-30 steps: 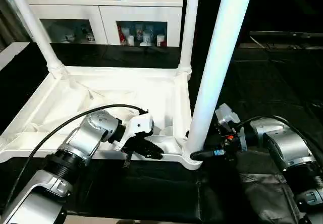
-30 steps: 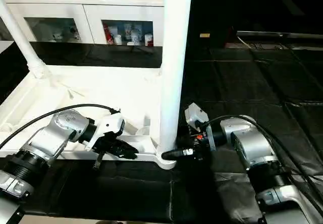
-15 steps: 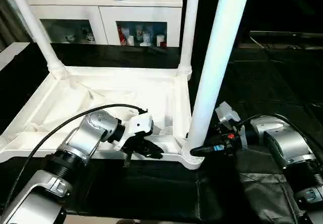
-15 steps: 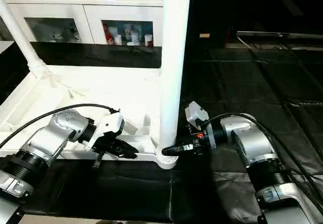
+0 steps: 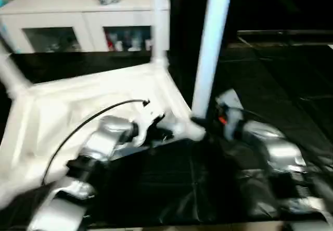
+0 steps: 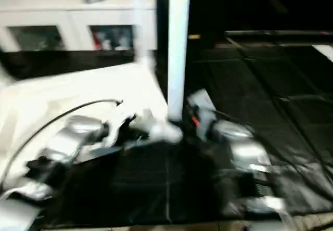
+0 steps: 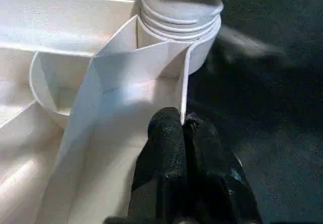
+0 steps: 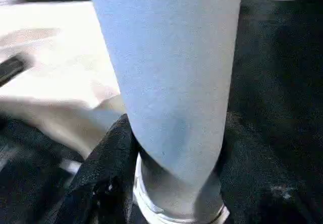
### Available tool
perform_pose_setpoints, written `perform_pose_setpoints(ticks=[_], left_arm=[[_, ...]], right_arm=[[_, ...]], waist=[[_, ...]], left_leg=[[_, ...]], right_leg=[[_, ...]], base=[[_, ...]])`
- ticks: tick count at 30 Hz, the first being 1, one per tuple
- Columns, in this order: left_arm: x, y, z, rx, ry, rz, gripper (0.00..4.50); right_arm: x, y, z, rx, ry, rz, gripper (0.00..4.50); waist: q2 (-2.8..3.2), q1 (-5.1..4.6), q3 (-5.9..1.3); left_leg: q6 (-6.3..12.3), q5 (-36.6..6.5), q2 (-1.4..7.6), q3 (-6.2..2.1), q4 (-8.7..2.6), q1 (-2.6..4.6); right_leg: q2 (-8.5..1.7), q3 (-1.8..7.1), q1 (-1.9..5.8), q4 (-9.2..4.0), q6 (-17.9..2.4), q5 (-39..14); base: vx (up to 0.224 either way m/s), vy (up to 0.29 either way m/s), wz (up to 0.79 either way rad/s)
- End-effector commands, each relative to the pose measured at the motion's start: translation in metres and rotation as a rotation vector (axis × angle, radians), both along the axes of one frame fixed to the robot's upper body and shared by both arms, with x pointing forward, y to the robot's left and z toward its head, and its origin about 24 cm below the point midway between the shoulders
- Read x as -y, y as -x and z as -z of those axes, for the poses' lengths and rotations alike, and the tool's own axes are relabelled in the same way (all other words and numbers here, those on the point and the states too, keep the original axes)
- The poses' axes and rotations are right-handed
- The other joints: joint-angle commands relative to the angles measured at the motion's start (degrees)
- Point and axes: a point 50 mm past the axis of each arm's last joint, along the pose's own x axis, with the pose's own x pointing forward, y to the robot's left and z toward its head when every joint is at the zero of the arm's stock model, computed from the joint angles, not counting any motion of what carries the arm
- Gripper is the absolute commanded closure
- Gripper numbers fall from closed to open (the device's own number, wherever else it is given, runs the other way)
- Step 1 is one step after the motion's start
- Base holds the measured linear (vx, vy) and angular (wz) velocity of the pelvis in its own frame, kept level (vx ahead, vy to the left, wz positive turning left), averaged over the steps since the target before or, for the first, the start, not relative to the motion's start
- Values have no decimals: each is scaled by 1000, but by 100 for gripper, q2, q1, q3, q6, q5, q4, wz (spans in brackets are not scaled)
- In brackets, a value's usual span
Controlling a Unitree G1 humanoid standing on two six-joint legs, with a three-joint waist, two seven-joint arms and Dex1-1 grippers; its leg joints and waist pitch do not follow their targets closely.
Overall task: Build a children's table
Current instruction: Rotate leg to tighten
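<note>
The white table top [image 5: 78,106] lies underside up on the black floor mat. A white leg [image 5: 210,49] stands upright in its near right corner socket [image 5: 193,131]. Another leg [image 5: 158,23] stands in the far right corner, and a third [image 5: 8,75] rises at the left edge. My left gripper [image 7: 182,120] is shut on the top's thin rim just beside that socket [image 7: 179,27]. My right gripper [image 8: 176,148] is shut on the near leg [image 8: 171,72] low down, with black fingers [image 8: 108,183] on either side, just above the socket collar.
A white cabinet [image 5: 78,12] with glass doors stands behind the table top, small objects on it. Black mats [image 5: 260,75] cover the floor to the right and in front. My silver forearms [image 5: 93,153] reach in from the near edge.
The whole picture has swung and blurred, so the camera has moved. Both grippers keep the same holds at the near right corner.
</note>
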Motion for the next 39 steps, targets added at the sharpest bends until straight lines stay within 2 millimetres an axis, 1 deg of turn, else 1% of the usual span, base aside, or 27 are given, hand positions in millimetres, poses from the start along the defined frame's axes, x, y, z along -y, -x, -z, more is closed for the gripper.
perform_pose_setpoints(ticks=[1, 3, 4, 5, 6, 7, 8, 9, 11, 12, 15, 16, 18, 19, 21, 23, 24, 25, 26, 28, 29, 30, 32, 34, 37, 38, 39], left_arm=[[33, -9, -29, 112, 83, -5, 450], [38, -10, -33, 121, 90, -21, 450], [38, -10, -33, 122, 90, -20, 450], [38, -9, -33, 124, 88, -14, 450], [37, -8, -32, 124, 84, -1, 450], [37, -8, -32, 124, 84, -1, 450], [36, -7, -31, 123, 81, 6, 450], [34, -6, -31, 123, 78, 14, 450], [29, -5, -29, 123, 74, 38, 450], [27, -4, -29, 125, 72, 51, 450], [19, 0, -27, 131, 58, 122, 450], [19, 0, -27, 131, 58, 122, 450], [9, 3, -25, 119, 40, 198, 450], [6, 4, -24, 116, 33, 219, 450], [2, 6, -23, 106, 23, 249, 450], [-5, 10, -24, 99, 18, 340, 450], [-9, 13, -25, 95, 13, 389, 450], [-10, 13, -25, 93, 11, 400, 450], [-14, 16, -25, 84, 0, 446, 450], [-18, 18, -25, 77, -14, 489, 450], [-18, 18, -25, 77, -14, 489, 450], [-22, 20, -24, 67, -29, 536, 450], [-25, 23, -23, 53, -39, 580, 450], [-27, 26, -22, 36, -39, 618, 450], [-29, 30, -21, 25, -44, 656, 450], [-30, 32, -21, 20, -47, 670, 450], [-30, 33, -21, 16, -49, 680, 450]], right_arm=[[-57, 12, 11, -79, -54, -152, 254], [-66, 10, 8, -56, -36, -138, 254], [-66, 10, 8, -55, -37, -140, 254], [-68, 10, 8, -47, -42, -154, 254], [-69, 11, 7, -42, -65, -158, 254], [-69, 11, 7, -42, -65, -158, 199], [-69, 11, 6, -42, -80, -148, 199], [-69, 12, 5, -35, -93, -150, 185], [-64, 14, 4, -27, -103, -169, 162], [-62, 15, 4, -21, -104, -176, 162], [-49, 19, 2, -6, -114, -215, 131], [-49, 19, 2, -6, -114, -215, 124], [-29, 22, 0, 13, -102, -280, 105], [-24, 23, 0, 17, -94, -300, 95], [-16, 25, -1, 22, -79, -329, 77], [0, 28, -5, 23, -61, -416, 60], [8, 31, -8, 21, -50, -464, 50], [10, 31, -9, 19, -47, -476, 40], [19, 33, -11, 10, -34, -527, 33], [27, 35, -14, -2, -17, -575, 7], [27, 35, -14, -2, -17, -575, 7], [37, 36, -17, -23, 2, -629, 7], [42, 39, -20, -47, 13, -693, 7], [44, 41, -22, -60, 8, -755, 7], [43, 42, -23, -44, 5, -792, 7], [43, 43, -23, -45, 4, -805, 32], [42, 43, -22, -46, 3, -814, 40]], waist=[[-72, 26, -366], [-77, 34, -378], [-64, 32, -386], [-55, 40, -392], [-58, 41, -400], [-56, 41, -399], [-54, 40, -406], [-46, 41, -405], [-47, 43, -404], [-48, 43, -412], [-59, 43, -416], [-59, 52, -415], [-55, 66, -410], [-57, 84, -405], [-51, 99, -398], [-62, 120, -395], [-50, 146, -399], [-57, 158, -396], [-57, 178, -398], [-49, 268, -406], [-50, 283, -403], [-76, 302, -404], [-68, 347, -403], [-79, 384, -404], [-108, 387, -405], [-116, 386, -404], [-126, 384, -401]], left_leg=[[68, -1589, 6, -2, -422, 4], [109, -1499, 19, -2, -424, -3], [127, -1445, 20, -5, -432, -15], [143, -1432, 23, -1, -430, -6], [174, -1357, 31, 2, -425, -14], [186, -1322, 30, 5, -423, -17], [218, -1244, 30, 9, -417, -21], [246, -1211, 32, 12, -415, -19], [262, -1204, 32, 13, -418, -19], [276, -1175, 32, 17, -410, -14], [335, -1073, 30, 25, -402, -23], [366, -1069, 37, 27, -402, -16], [388, -1113, 45, 31, -402, -3], [393, -1155, 48, 25, -408, -5], [384, -1242, 58, 34, -410, 5], [355, -1252, 60, 32, -411, 10], [363, -1293, 64, 40, -406, 33], [388, -1279, 73, 47, -402, 19], [390, -1250, 83, 42, -402, 17], [425, -1182, 97, 57, -385, 33], [418, -1191, 102, 65, -387, 38], [401, -1181, 103, 68, -388, 41], [382, -1241, 107, 60, -392, 38], [370, -1258, 112, 61, -391, 44], [364, -1206, 113, 54, -393, 20], [368, -1184, 114, 54, -393, 17], [378, -1152, 111, 55, -392, 12]], right_leg=[[-159, 160, 262, -545, -810, -2631], [-161, 171, 268, -519, -856, -2378], [-155, 168, 286, -505, -893, -2213], [-154, 172, 283, -499, -917, -2112], [-156, 182, 291, -473, -994, -1849], [-149, 185, 295, -462, -1036, -1731], [-148, 188, 308, -436, -1115, -1516], [-152, 192, 308, -426, -1169, -1414], [-155, 191, 324, -419, -1201, -1365], [-157, 197, 326, -413, -1215, -1304], [-159, 203, 342, -391, -1274, -1117], [-160, 205, 341, -390, -1295, -1097], [-158, 206, 334, -396, -1326, -1105], [-155, 202, 343, -396, -1310, -1154], [-164, 211, 327, -399, -1323, -1211], [-167, 212, 325, -401, -1327, -1268], [-164, 213, 317, -408, -1337, -1308], [-159, 220, 326, -390, -1363, -1250], [-165, 218, 331, -384, -1372, -1214], [-164, 221, 305, -362, -1425, -1136], [-167, 227, 295, -363, -1443, -1129], [-168, 228, 291, -358, -1466, -1124], [-173, 220, 304, -361, -1444, -1244], [-176, 228, 296, -353, -1436, -1268], [-194, 227, 307, -349, -1417, -1331], [-193, 226, 305, -346, -1418, -1329], [-189, 226, 301, -350, -1409, -1347]], base=[[0, 0, 0], [0, 0, 0], [0, 0, 0], [0, 0, 0], [0, 0, 0], [0, 0, 0], [0, 0, 0], [0, 0, 0], [0, 0, 0], [0, 0, 0], [0, 0, 0], [0, 0, 0], [0, 0, 0], [0, 0, 0], [0, 0, 0], [0, 0, 0], [0, 0, 0], [0, 0, 0], [0, 0, 0], [0, 0, 0], [0, 0, 0], [0, 0, 0], [0, 0, 0], [0, 0, 0], [0, 0, 0], [0, 0, 0], [0, 0, 0]])
